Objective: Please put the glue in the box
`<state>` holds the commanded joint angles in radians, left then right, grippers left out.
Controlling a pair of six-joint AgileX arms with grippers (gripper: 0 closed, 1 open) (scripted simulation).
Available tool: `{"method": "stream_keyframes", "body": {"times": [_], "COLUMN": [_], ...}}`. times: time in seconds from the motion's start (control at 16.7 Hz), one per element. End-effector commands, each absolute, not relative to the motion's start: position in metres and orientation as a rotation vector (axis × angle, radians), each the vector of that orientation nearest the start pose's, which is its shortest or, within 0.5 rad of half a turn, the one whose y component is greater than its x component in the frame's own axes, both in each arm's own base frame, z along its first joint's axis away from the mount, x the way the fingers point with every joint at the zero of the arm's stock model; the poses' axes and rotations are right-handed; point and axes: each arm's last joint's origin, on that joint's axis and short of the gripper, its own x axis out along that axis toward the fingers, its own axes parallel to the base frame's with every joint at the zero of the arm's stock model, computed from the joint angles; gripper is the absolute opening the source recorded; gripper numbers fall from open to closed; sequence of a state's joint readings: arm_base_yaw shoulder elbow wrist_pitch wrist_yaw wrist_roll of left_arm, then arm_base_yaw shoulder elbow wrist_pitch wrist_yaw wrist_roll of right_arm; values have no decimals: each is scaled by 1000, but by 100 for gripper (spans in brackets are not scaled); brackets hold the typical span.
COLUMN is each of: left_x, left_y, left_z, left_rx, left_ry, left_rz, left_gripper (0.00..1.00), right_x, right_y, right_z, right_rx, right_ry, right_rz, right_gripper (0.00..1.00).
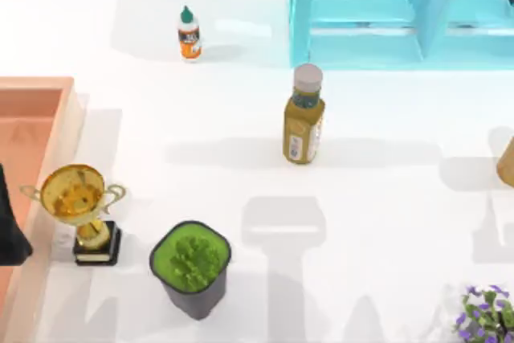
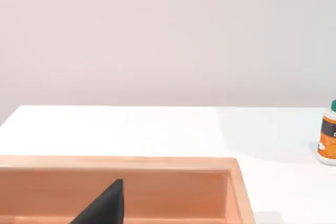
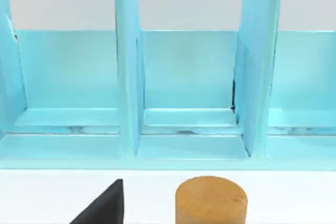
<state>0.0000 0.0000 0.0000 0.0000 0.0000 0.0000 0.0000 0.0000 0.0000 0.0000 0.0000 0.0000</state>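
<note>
Item: glue [image 1: 189, 34], upright at table's far side, apart from box [image 1: 68, 114] at left. My grippers' finger state: cannot tell.

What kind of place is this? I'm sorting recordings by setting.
Likely a rendered tabletop test scene, not a real room: a plain white table holding unrelated props such as a gold trophy, a teal shelf and the glue.

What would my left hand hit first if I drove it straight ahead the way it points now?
Probably the far wall of the box: the left hand sits low over the bin, facing that wall. If it rides higher than the rim, it would pass over onto open table; the glue stands well off to the side. Depth is uncertain.
</note>
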Motion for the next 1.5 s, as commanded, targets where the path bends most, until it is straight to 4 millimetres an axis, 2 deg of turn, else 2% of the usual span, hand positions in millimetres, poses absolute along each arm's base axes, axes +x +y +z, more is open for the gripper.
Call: {"method": "stream_keyframes", "body": {"times": [0.24, 0.54, 0.72, 0.96, 1.08, 1.2, 1.38, 1.5], "left_x": [106, 122, 151, 218, 259, 298, 348, 371], "left_y": [-2, -7, -16, -41, -60, -82, -117, -138], "left_z": [165, 202, 229, 248, 244, 229, 188, 156], "left_rx": [-4, -30, -49, -66, -68, -66, -55, -44], "left_ry": [0, 21, 65, 146, 190, 233, 294, 330], "left_rz": [-1, -11, -19, -27, -30, -31, -31, -30], "left_gripper": [100, 100, 100, 100, 100, 100, 100, 100], "right_x": [106, 106, 106, 106, 106, 106, 106, 106], "right_y": [-1, -1, -1, -1, -1, -1, -1, -1], "right_z": [160, 160, 160, 160, 160, 160, 160, 160], "right_rx": [0, 0, 0, 0, 0, 0, 0, 0], "right_ry": [0, 0, 0, 0, 0, 0, 0, 0], "right_rz": [0, 0, 0, 0, 0, 0, 0, 0], "right_gripper": [100, 100, 100, 100, 100, 100, 100, 100]}}
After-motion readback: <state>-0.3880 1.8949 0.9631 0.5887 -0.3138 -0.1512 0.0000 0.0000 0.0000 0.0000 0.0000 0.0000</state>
